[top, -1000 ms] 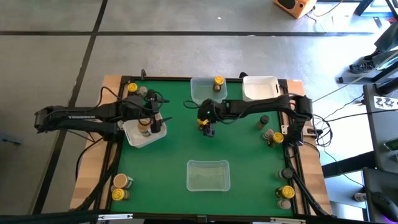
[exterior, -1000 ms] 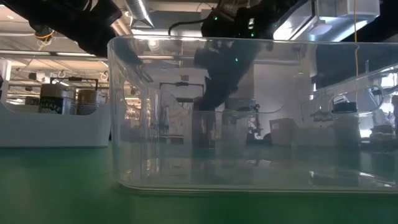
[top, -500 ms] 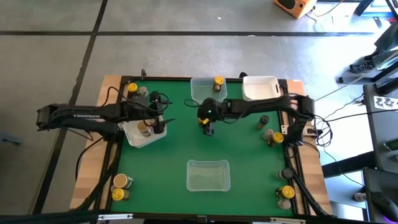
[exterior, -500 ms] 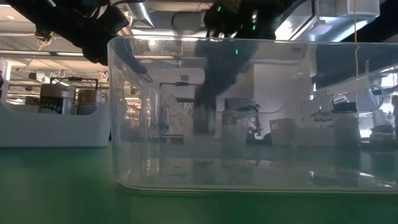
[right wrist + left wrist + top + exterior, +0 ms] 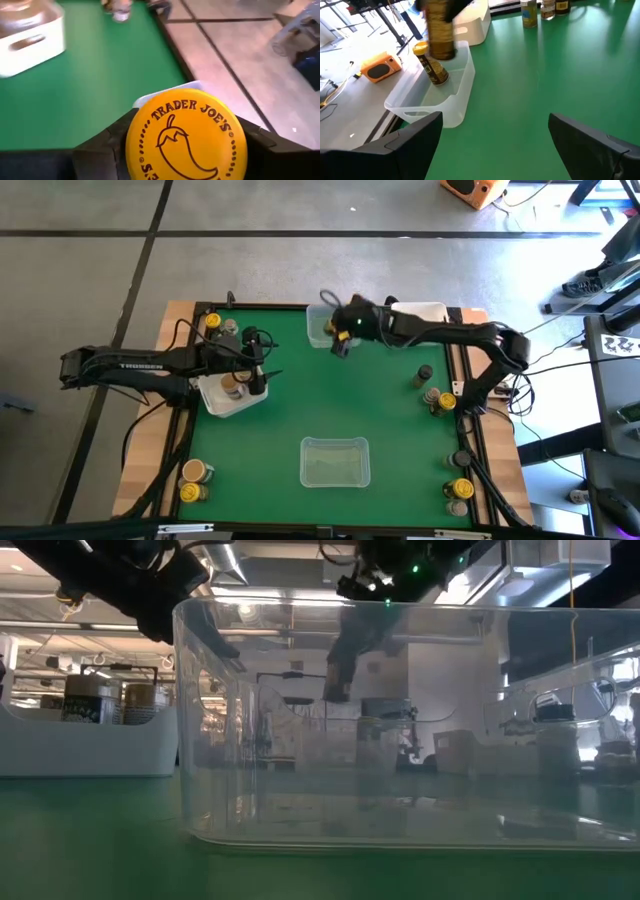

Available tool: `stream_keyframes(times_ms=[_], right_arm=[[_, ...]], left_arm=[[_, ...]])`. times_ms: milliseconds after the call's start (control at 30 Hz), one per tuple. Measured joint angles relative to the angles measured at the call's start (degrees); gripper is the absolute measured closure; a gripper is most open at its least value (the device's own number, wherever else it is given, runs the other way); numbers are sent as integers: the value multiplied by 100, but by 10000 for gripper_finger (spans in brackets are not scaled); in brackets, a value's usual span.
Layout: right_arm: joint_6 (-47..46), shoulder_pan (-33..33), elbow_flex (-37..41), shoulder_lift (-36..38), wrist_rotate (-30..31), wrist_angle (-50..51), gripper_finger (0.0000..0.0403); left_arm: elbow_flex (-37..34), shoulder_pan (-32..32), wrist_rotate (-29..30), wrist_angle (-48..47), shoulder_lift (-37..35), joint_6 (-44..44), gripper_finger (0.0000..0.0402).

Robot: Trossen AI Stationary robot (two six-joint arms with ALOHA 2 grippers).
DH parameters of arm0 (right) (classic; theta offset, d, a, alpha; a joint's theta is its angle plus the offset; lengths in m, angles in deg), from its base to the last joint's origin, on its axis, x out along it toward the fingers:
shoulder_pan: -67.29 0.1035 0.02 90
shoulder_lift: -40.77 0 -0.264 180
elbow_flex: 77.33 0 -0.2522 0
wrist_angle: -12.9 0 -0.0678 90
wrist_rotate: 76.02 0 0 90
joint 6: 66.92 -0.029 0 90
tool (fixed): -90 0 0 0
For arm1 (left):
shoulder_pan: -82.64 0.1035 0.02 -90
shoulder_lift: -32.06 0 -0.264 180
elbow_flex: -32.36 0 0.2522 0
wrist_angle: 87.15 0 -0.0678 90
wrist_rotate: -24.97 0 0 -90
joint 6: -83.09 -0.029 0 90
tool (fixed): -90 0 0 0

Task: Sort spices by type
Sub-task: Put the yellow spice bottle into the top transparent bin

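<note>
Two arms: both reach over the green table (image 5: 300,410), left one from the left side, right one from the right.
Right gripper (image 5: 342,340): raised over the clear tub (image 5: 318,328) at the table's far edge; jaws pinching a yellow-lidded jar (image 5: 186,136) by its sides.
Held jar: clear of the table, hanging above the tub; its lid fills the right wrist view, with a chilli drawing and "Trader Joe's" on it.
Clear tub contents: one more yellow-lidded jar (image 5: 431,65), leaning inside it in the left wrist view.
Left gripper (image 5: 262,373): at the right edge of the white tub (image 5: 215,402) on the table's left; jaws spread wide, holding nothing.
White tub: two jars (image 5: 234,385) stand in it, lids tan or brownish.
Second white tub (image 5: 418,320): far edge, just right of the clear tub.
Near clear tub (image 5: 335,462): table's front middle; it is empty.
Loose jars: a pair at the far left corner (image 5: 218,323), a pair at the near left (image 5: 192,480), several along the right edge (image 5: 438,398), more at the near right corner (image 5: 460,490).
</note>
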Motion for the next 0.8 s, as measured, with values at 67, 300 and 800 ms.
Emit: stream_keyframes(times_ms=[67,300,800], right_arm=[[4,-214,0,-127,-48,-154,177],[7,-739,1,-659,-497,-633,177],[-173,-909,7,-1459,-118,-1139,173]], left_arm=[[0,0,0,7,0,-50,39],[0,0,0,35,0,-102,39],[0,0,0,-5,0,3,39]])
